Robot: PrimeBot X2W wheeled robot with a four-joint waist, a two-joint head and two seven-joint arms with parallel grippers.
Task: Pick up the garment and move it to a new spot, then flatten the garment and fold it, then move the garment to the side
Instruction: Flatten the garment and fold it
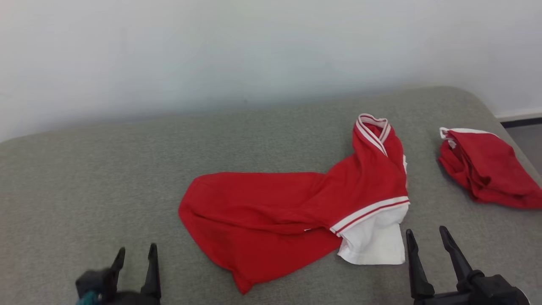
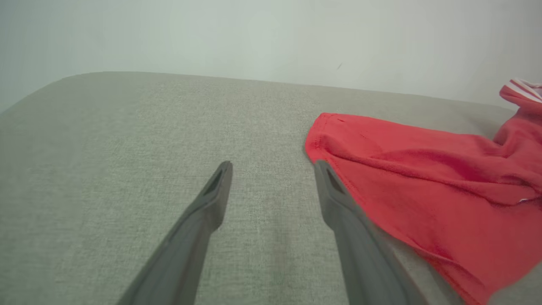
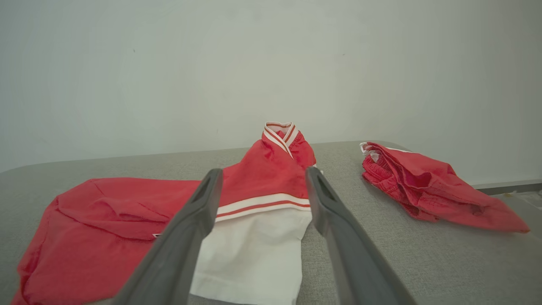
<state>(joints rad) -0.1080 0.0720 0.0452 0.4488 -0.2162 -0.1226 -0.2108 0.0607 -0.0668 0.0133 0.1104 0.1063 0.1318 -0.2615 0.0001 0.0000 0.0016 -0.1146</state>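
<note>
The garment (image 1: 275, 207) is a red shirt with white striped trim and a white sleeve, lying crumpled across the middle of the grey cushion (image 1: 106, 169); its collar stands up at the far right. My left gripper (image 1: 135, 250) is open near the front left, short of the shirt's hem, with bare cushion between its fingers. The left wrist view has the red hem (image 2: 406, 178) just right of my open gripper (image 2: 273, 167). My right gripper (image 1: 425, 234) is open just right of the white sleeve. In the right wrist view the garment (image 3: 106, 212) lies ahead of that open gripper (image 3: 262, 173), its white sleeve between the fingers.
A second red garment (image 1: 487, 169) lies bunched near the cushion's right edge, also in the right wrist view (image 3: 427, 186). A pale wall (image 1: 254, 51) stands behind the cushion. The floor (image 1: 527, 140) drops away past the right edge. Bare cushion stretches to the left of the shirt.
</note>
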